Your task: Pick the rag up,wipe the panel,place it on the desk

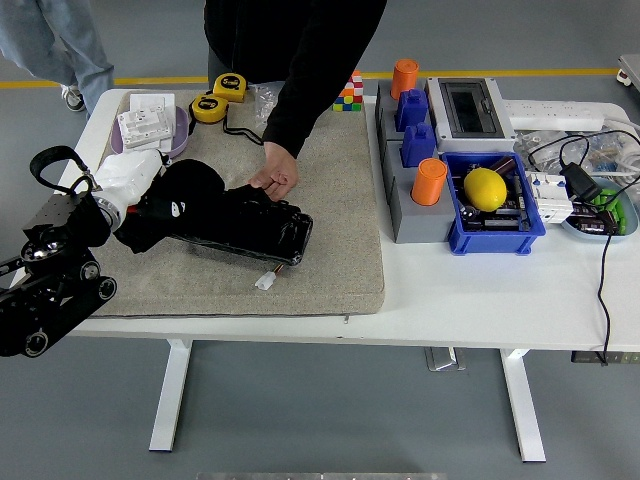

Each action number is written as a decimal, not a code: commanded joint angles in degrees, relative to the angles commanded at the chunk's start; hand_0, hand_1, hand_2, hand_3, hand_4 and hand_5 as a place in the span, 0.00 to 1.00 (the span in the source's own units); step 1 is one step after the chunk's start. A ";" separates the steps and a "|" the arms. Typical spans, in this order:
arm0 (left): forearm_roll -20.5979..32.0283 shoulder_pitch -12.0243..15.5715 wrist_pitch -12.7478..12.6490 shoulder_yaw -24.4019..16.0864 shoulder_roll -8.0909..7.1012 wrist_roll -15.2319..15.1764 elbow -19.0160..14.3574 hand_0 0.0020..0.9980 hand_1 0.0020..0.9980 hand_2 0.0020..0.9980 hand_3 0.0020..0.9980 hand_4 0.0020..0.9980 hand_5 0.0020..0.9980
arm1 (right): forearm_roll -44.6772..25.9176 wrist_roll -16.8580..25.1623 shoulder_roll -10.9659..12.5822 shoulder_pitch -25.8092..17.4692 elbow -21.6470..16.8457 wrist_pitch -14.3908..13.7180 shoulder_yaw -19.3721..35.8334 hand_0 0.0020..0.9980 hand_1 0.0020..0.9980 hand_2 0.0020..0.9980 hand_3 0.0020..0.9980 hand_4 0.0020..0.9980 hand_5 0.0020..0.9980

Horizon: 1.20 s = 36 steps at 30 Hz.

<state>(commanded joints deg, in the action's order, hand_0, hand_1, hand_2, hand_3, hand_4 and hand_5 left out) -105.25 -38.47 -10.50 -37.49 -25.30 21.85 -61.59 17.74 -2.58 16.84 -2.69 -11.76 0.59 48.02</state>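
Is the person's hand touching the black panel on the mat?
Touching. In the head view the person's hand rests on the far edge of the black panel, fingers lying on it with no gap visible.

Bright, even overhead light; no harsh glare. Soft shadow under the table on the floor. Frame sharp across the centre. Black rag and panel merge, detail lost in the dark areas. Slight bowing at edges.
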 joint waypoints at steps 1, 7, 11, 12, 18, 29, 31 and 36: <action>-0.01 0.01 -0.05 -0.06 -0.02 -0.02 0.10 0.26 0.16 0.32 0.55 0.54 0.06 | 0.03 0.00 0.00 -0.01 -0.02 -0.01 0.07 0.75 0.71 0.70 0.60 1.00 0.52; -0.04 0.17 -0.31 -0.62 -0.13 -0.18 0.97 0.26 0.16 0.32 0.55 0.54 0.06 | 0.16 -0.07 -0.01 -0.14 0.03 0.01 0.26 0.75 0.71 0.70 0.60 1.00 0.52; -0.13 0.24 -0.29 -0.80 -0.26 -0.14 1.25 0.26 0.16 0.32 0.55 0.54 0.06 | 0.16 -0.06 -0.02 -0.13 0.02 0.00 0.31 0.75 0.71 0.70 0.60 1.00 0.52; -0.13 0.25 -0.29 -0.81 -0.27 -0.13 1.24 0.26 0.16 0.32 0.55 0.54 0.06 | 0.16 -0.05 -0.02 -0.12 0.01 -0.01 0.33 0.75 0.71 0.70 0.60 1.00 0.52; 0.06 0.25 -0.45 -0.48 0.03 -0.17 1.35 0.25 0.16 0.32 0.55 0.54 0.06 | 0.05 -0.02 -0.05 -0.02 0.04 0.01 0.22 0.75 0.71 0.70 0.60 1.00 0.52; 0.02 -0.20 -0.43 2.29 1.90 0.67 -1.61 0.25 0.16 0.32 0.55 0.54 0.06 | -0.32 0.03 0.06 0.12 0.15 0.06 -0.12 0.75 0.71 0.70 0.60 1.00 0.53; -0.05 -0.30 -0.38 2.90 2.17 0.84 -2.21 0.25 0.16 0.32 0.55 0.54 0.06 | -0.37 0.04 0.05 0.13 0.18 0.08 -0.17 0.75 0.71 0.70 0.60 1.00 0.53; 0.18 -1.00 -0.40 4.93 2.97 1.32 -3.39 0.25 0.16 0.32 0.56 0.54 0.06 | -0.43 0.05 0.10 0.22 0.25 0.12 -0.23 0.75 0.71 0.70 0.60 1.00 0.53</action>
<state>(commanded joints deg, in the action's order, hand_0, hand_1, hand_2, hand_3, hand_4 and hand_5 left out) -105.07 -39.46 -10.91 -32.56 -22.34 23.17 -64.98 17.31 -2.53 16.94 -2.47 -11.51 0.71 47.78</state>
